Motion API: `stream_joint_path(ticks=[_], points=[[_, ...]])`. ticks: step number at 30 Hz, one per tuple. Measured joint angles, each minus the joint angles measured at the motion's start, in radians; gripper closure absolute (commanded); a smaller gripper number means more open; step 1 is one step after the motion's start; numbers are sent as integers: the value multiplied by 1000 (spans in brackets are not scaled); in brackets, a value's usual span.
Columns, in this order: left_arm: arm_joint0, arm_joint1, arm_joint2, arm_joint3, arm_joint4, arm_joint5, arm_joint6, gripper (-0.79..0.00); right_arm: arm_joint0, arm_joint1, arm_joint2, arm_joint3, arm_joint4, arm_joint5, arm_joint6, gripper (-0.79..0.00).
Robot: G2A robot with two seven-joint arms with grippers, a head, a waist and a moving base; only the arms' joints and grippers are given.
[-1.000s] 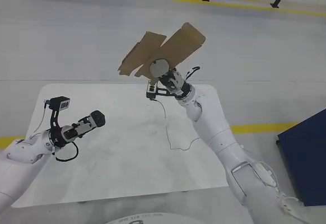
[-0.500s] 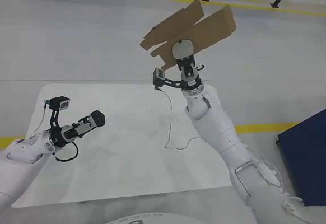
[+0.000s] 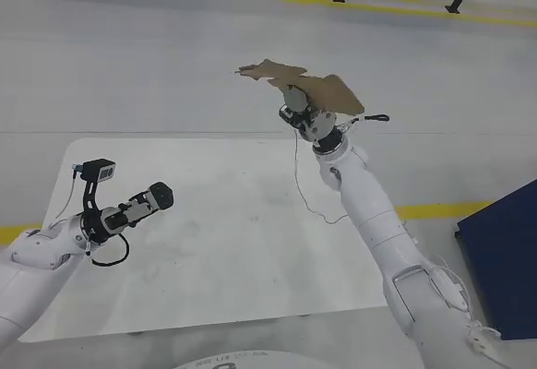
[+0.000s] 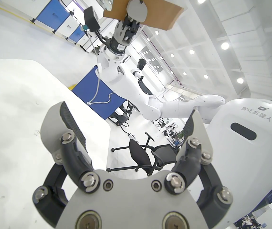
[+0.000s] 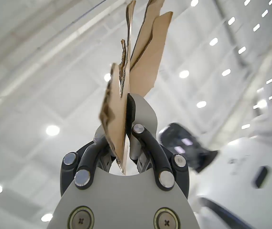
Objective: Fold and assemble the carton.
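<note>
Clamped right claw (image 5: 126,103) tight on the lower edge of the flat, unfolded carton (image 3: 310,83), raised in open air by the white surface's (image 3: 222,258) far edge. Held left claw (image 4: 126,113) wide open, gripping nothing, above the surface's left part, well apart from the carton.

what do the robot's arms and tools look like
The left arm and right arm have glossy white rounded shells. The left tool and right tool have pale grey plates, black links, silver rivets. A white cable hangs by the right arm.
</note>
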Motion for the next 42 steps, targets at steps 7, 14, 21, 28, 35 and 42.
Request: stream_joint_path(ticks=[7, 14, 21, 28, 35, 42], points=[[0, 0, 0, 0, 0, 0, 0, -785, -6, 0, 19, 20, -254, -292, 6, 0], [0, 0, 0, 0, 0, 0, 0, -785, -6, 0, 18, 20, -251, -287, 7, 0], [0, 0, 0, 0, 0, 0, 0, -785, -16, 3, 14, -25, -325, -361, -65, 0], [0, 0, 0, 0, 0, 0, 0, -785, -109, 14, -9, -147, -948, -764, -336, 0], [0, 0, 0, 0, 0, 0, 0, -785, -148, 8, -11, -169, -1196, -840, -550, 0], [0, 0, -3, -3, 5, 3, 5, -785, -148, 8, -11, -169, -1193, -839, -546, 0]])
